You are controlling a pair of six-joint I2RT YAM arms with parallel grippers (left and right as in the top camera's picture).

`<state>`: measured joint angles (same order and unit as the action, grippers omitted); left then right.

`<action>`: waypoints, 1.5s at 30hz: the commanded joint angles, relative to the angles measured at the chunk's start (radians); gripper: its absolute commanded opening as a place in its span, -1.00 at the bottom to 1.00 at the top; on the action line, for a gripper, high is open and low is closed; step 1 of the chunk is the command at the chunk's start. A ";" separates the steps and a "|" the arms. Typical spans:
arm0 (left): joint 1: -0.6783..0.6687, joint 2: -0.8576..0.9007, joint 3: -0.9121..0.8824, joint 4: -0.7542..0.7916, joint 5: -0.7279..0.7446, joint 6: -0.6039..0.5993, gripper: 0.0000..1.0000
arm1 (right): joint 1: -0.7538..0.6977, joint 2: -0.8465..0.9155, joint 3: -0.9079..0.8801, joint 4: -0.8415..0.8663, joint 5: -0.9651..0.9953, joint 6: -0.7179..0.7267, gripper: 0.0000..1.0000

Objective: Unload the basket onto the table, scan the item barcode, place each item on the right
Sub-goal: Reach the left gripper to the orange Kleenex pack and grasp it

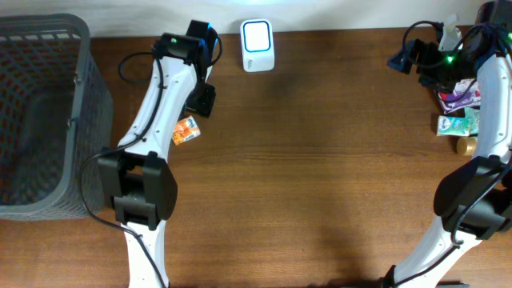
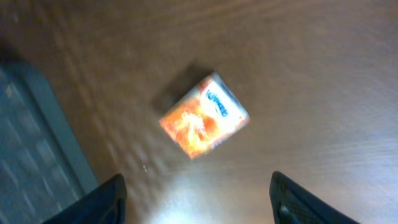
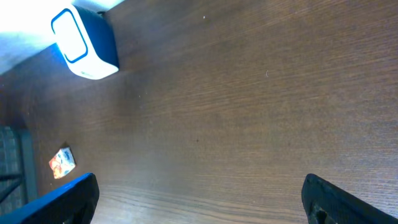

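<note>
Seen below left gripper (image 2: 196, 200), jaws apart and empty: small orange packet (image 2: 204, 116), lying loose. Right gripper (image 3: 199, 200) likewise apart. Could skid away if pinched off-centre.

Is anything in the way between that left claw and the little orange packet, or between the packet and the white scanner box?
Nothing visible does. The left claw hangs open over the orange packet, with only bare table between them. The stretch from the packet to the white scanner is bare too.
</note>
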<state>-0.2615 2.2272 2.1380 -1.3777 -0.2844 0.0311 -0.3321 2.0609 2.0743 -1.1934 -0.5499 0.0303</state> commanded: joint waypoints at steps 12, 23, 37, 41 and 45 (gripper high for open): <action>0.035 0.070 -0.341 0.292 0.026 0.129 0.06 | -0.002 -0.004 0.010 0.001 0.006 0.005 0.97; -0.065 0.069 -0.330 0.234 0.542 0.128 -0.39 | -0.002 -0.004 0.010 0.001 0.006 0.005 0.97; -0.121 0.071 0.085 0.003 0.304 -0.009 0.19 | -0.002 -0.004 0.010 0.001 0.006 0.005 0.97; -0.062 0.103 0.056 -0.061 0.279 -0.007 -0.16 | -0.002 -0.004 0.010 0.001 0.006 0.005 0.97; -0.072 0.148 -0.036 -0.017 0.451 0.060 -0.04 | -0.002 -0.004 0.010 0.001 0.006 0.005 0.97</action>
<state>-0.3046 2.3199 2.1765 -1.4170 0.0784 0.0563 -0.3321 2.0609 2.0743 -1.1931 -0.5499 0.0307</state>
